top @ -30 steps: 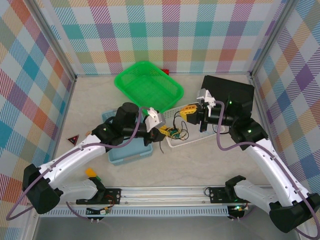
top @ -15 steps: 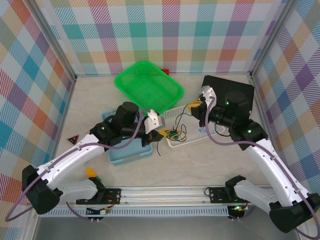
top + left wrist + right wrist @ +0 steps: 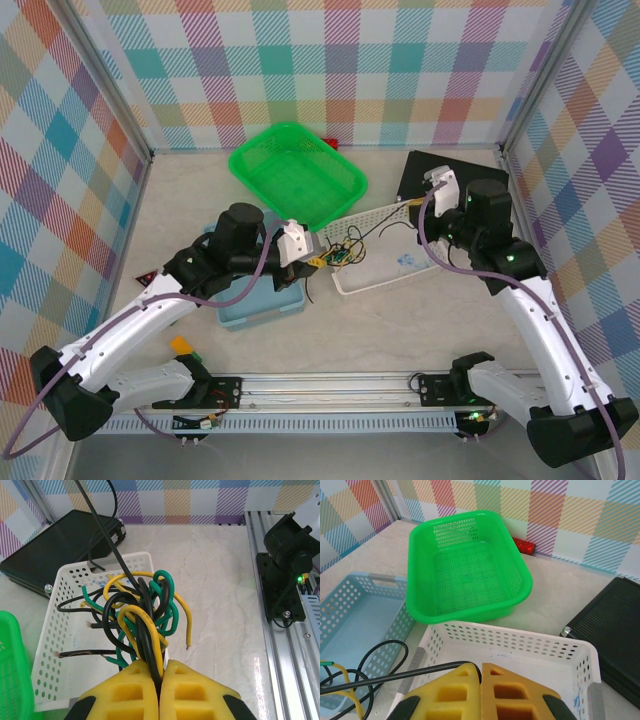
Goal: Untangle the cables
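Tension is the point of this pose, I judge: my left gripper (image 3: 161, 669) holds the knot of cables (image 3: 142, 612) up over the left end of the white basket (image 3: 60, 630), while my right gripper (image 3: 480, 672) holds one black strand (image 3: 395, 679) stretched straight out to the side, so it can slip free of the yellow and green loops. Both sets of jaws are pressed together, the left pinching several black and yellow wires at the knot's base, the right nipping only that single strand.
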